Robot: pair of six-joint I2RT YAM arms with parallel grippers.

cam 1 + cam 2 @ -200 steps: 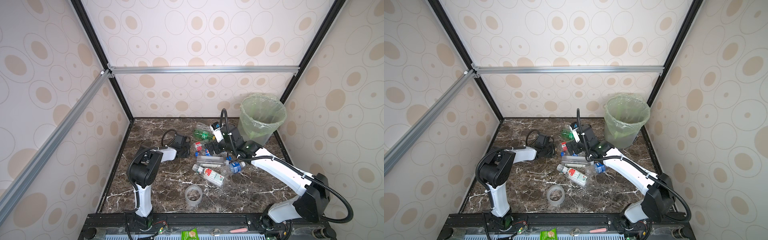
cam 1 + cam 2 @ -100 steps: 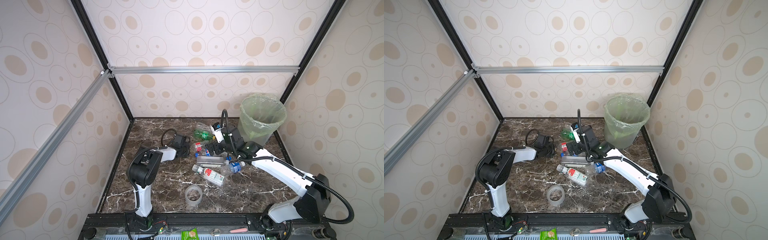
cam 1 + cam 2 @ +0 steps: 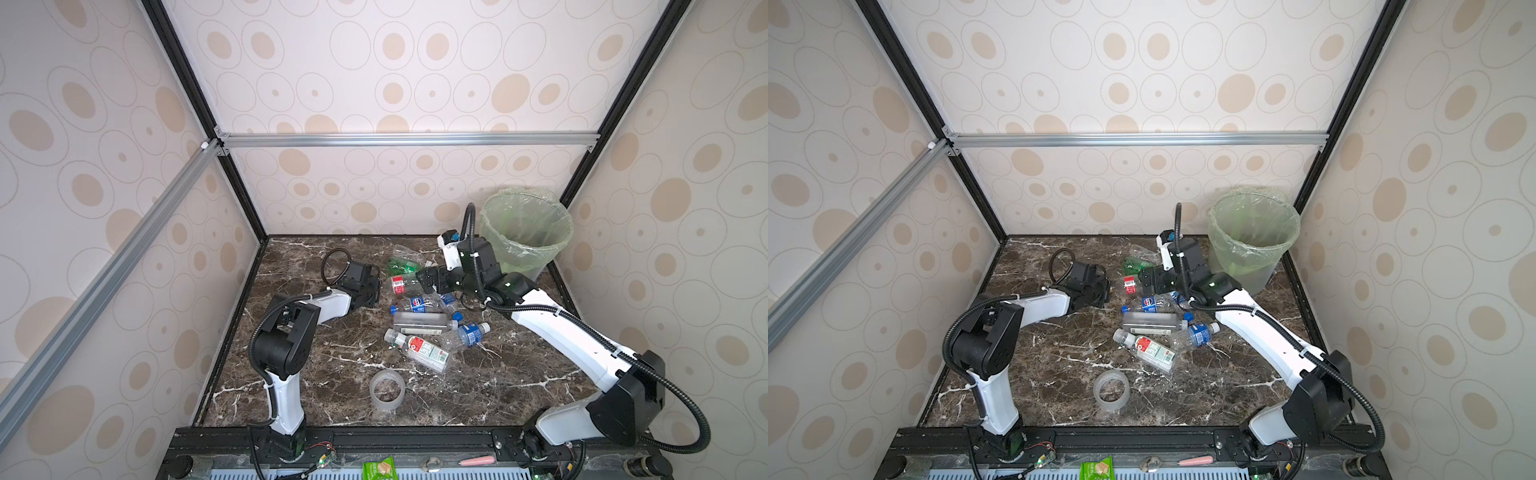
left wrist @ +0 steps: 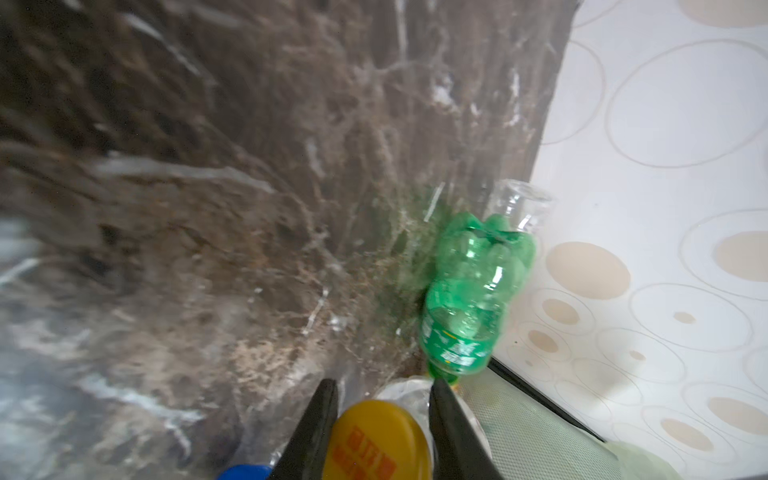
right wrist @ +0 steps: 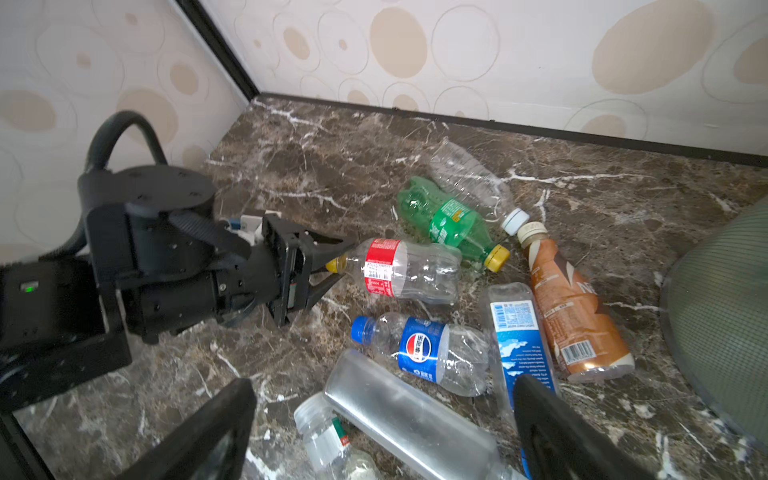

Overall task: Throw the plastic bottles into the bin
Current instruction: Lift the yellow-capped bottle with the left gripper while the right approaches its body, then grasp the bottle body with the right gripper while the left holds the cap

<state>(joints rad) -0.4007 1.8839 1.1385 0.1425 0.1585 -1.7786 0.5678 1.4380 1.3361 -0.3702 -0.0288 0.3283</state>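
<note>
My left gripper (image 3: 374, 286) is shut on the yellow cap (image 4: 378, 440) of a clear bottle with a red label (image 5: 407, 270), which I am lifting off the marble floor. Beyond it lie a green bottle (image 4: 469, 299) and a clear one. My right gripper (image 5: 384, 384) hangs open over the bottle pile, above a plain clear bottle (image 5: 411, 424), a blue-labelled Pepsi bottle (image 5: 424, 349) and a brown bottle (image 5: 569, 316). In both top views the bin (image 3: 525, 232) (image 3: 1252, 237), lined with a pale green bag, stands upright in the back right corner, just behind the right wrist.
A clear tape roll (image 3: 387, 390) stands nearer the front, apart from the pile. Two more bottles, blue-labelled (image 3: 469, 334) and red-and-white-labelled (image 3: 424, 351), lie at the pile's near side. Patterned walls close in the back and both sides. The bin's grey wall (image 5: 723, 324) is close to the right gripper.
</note>
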